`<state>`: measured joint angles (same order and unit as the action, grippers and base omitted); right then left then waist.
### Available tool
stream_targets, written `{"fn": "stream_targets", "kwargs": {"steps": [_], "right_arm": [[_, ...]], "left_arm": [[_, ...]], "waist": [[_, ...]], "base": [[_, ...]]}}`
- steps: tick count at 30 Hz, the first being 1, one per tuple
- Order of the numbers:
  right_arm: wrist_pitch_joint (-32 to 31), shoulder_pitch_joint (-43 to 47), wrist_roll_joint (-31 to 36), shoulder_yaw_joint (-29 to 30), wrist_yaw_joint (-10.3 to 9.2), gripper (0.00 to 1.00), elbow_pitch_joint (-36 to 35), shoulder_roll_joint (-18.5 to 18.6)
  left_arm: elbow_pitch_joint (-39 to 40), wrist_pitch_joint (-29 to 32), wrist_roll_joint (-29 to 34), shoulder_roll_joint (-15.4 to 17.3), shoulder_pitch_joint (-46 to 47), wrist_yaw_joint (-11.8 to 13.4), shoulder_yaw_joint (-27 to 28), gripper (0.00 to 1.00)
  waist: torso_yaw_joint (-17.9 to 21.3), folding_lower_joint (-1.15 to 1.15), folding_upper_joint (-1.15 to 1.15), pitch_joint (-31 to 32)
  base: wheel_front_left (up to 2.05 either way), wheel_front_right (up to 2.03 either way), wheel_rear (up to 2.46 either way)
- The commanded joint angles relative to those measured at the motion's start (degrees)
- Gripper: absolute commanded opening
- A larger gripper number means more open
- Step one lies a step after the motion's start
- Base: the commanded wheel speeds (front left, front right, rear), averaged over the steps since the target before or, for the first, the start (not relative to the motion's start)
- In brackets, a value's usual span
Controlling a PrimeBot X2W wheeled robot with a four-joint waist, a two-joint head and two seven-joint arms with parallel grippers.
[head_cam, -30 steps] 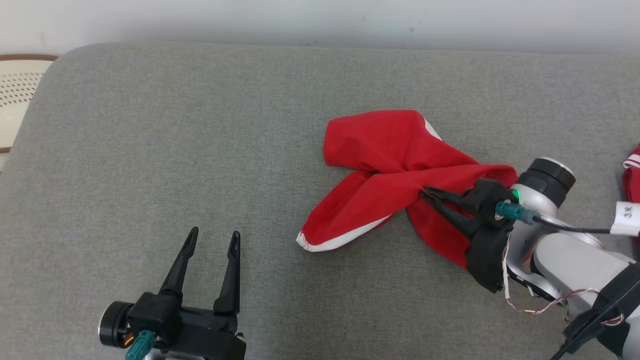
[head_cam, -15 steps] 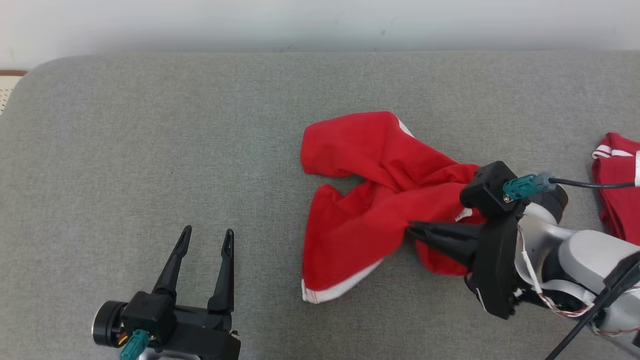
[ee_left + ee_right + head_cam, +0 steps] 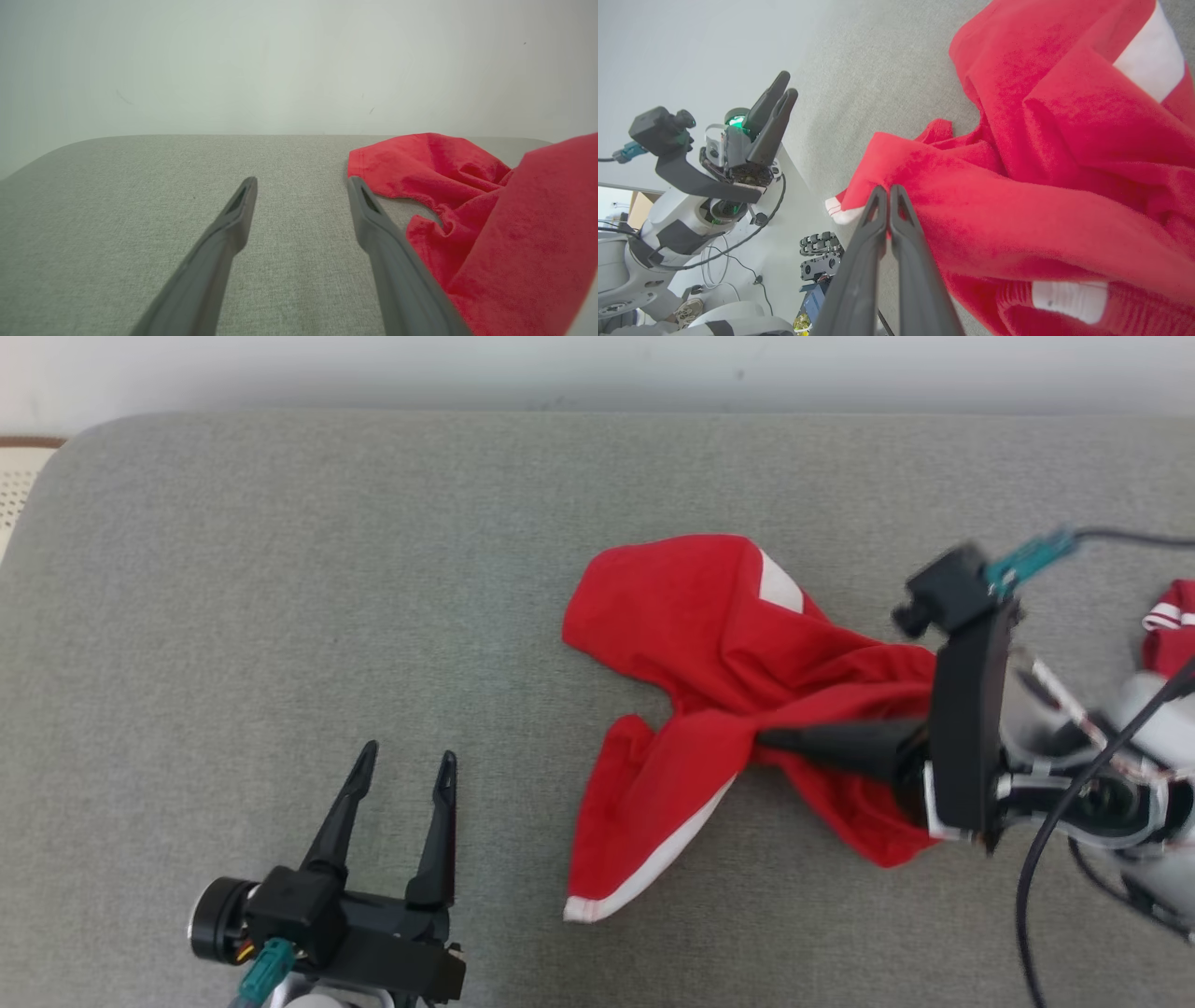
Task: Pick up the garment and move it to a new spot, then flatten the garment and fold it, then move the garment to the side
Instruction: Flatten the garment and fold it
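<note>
Pinching a fold of the crumpled red white-trimmed garment (image 3: pixel 709 625), the right gripper (image 3: pixel 761 739) is clamped tight on the cloth; the left gripper (image 3: pixel 406 761) stands spread, empty. The garment lies right of centre on the grey fabric cushion (image 3: pixel 280 569). Such a thin pinch could slip under drag, bunching it. Its right end hides behind the blurred wrist (image 3: pixel 1055 784).

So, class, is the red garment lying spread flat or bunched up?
Bunched up: the red garment is gathered into folds where the shut right pincer grips it, with creased flaps lying across the grey cushion.
</note>
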<state>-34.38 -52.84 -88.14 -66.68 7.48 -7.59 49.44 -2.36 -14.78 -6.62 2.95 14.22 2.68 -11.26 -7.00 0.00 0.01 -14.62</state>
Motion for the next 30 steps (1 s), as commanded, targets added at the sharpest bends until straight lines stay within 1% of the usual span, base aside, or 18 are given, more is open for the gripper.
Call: {"fn": "stream_targets", "kwargs": {"steps": [1, 2, 3, 5, 9, 12, 13, 14, 15, 17, 20, 22, 25, 27, 29, 30], "right_arm": [[-0.58, -1.76, -0.70, 0.70, 0.01, 0.00, 2.53, -1.01], [-0.96, -2.35, -1.10, 1.00, 0.02, 0.00, 4.82, -1.69], [-0.96, -2.35, -1.10, 1.00, 0.02, 0.00, 4.82, -1.69], [-1.26, -4.09, -0.45, 1.47, 0.02, 0.00, 8.73, -2.99], [0.52, -6.17, 0.77, 2.44, 0.02, 0.00, 15.44, -5.76], [2.81, -7.56, 2.79, 2.53, 0.02, 0.00, 18.36, -7.45], [3.58, -7.49, 3.29, 2.41, 0.02, 0.22, 19.47, -7.95], [4.65, -7.58, 3.91, 2.35, 0.02, 0.78, 20.23, -8.37], [6.06, -7.60, 4.28, 2.49, 0.02, 1.00, 21.06, -8.96], [9.04, -7.10, 4.54, 2.91, 0.02, 1.00, 22.06, -9.75], [13.64, -5.72, 3.53, 4.02, 0.02, 1.00, 22.26, -9.41], [16.05, -4.70, 2.63, 4.79, 0.02, 1.00, 21.02, -8.70], [21.79, -2.84, 2.06, 6.68, 0.02, 1.00, 18.51, -6.99], [28.15, -1.49, 3.84, 8.45, 0.02, 1.00, 17.69, -5.37], [34.74, 0.65, 4.88, 9.95, 0.02, 1.00, 16.93, -4.78], [40.28, 2.53, 5.75, 10.86, 0.02, 1.00, 16.33, -4.33]], "left_arm": [[-0.16, -0.45, -0.12, 0.02, 0.85, -0.01, -0.43, 1.00], [-0.30, -0.46, -0.24, 0.04, 1.26, -0.13, -0.93, 1.00], [-0.30, -0.46, -0.24, 0.04, 1.26, -0.13, -0.93, 1.00], [-0.36, -0.45, -0.74, 0.01, 1.94, -0.17, -2.03, 1.00], [-0.16, -0.45, -2.15, 0.00, 3.38, 0.55, -4.21, 1.00], [0.03, -0.45, -3.04, 0.00, 4.08, 1.28, -5.63, 1.00], [0.05, -0.45, -3.39, 0.00, 4.31, 1.45, -6.02, 1.00], [0.04, -0.45, -3.52, 0.00, 4.52, 1.55, -6.44, 1.00], [0.00, -0.45, -3.50, -0.01, 4.75, 1.76, -6.82, 1.00], [-0.11, -0.45, -3.60, -0.01, 5.02, 1.96, -7.47, 1.00], [-0.27, -0.45, -3.68, -0.01, 5.56, 2.34, -8.12, 1.00], [-0.40, -0.45, -3.36, 0.00, 5.70, 2.32, -8.16, 1.00], [-0.66, -0.45, -2.65, 0.00, 5.67, 2.12, -7.72, 1.00], [-0.97, -0.45, -2.32, -0.01, 5.54, 1.98, -7.60, 1.00], [-1.18, -0.45, -2.17, -0.01, 5.33, 1.77, -7.16, 1.00], [-1.31, -0.46, -1.77, 0.02, 5.03, 1.61, -6.58, 1.00]], "waist": [[-1.39, 0.00, -0.01, -0.97], [-1.96, 0.00, -0.01, -1.27], [-1.96, 0.00, -0.01, -1.27], [-3.18, 0.00, -0.01, -1.97], [-5.33, 0.00, -0.01, -3.29], [-6.40, 0.00, -0.01, -4.18], [-6.65, 0.00, -0.01, -4.39], [-6.91, 0.00, -0.01, -4.63], [-7.09, 0.00, -0.01, -4.76], [-7.33, 0.00, -0.01, -4.96], [-7.34, 0.00, -0.01, -5.13], [-6.90, 0.00, -0.01, -5.08], [-5.90, 0.00, -0.01, -4.85], [-5.22, 0.00, -0.01, -4.58], [-4.37, 0.00, -0.01, -4.32], [-3.34, 0.00, -0.01, -4.06]], "base": [[0.00, 0.00, 0.00], [0.00, 0.00, 0.00], [0.00, 0.00, 0.00], [0.00, 0.00, 0.00], [0.00, 0.00, 0.00], [0.00, 0.00, 0.00], [0.00, 0.00, 0.00], [0.00, 0.00, 0.00], [0.00, 0.00, 0.00], [0.00, 0.00, 0.00], [0.00, 0.00, 0.00], [0.00, 0.00, 0.00], [0.00, 0.00, 0.00], [0.00, 0.00, 0.00], [0.00, 0.00, 0.00], [0.00, 0.00, 0.00]]}}
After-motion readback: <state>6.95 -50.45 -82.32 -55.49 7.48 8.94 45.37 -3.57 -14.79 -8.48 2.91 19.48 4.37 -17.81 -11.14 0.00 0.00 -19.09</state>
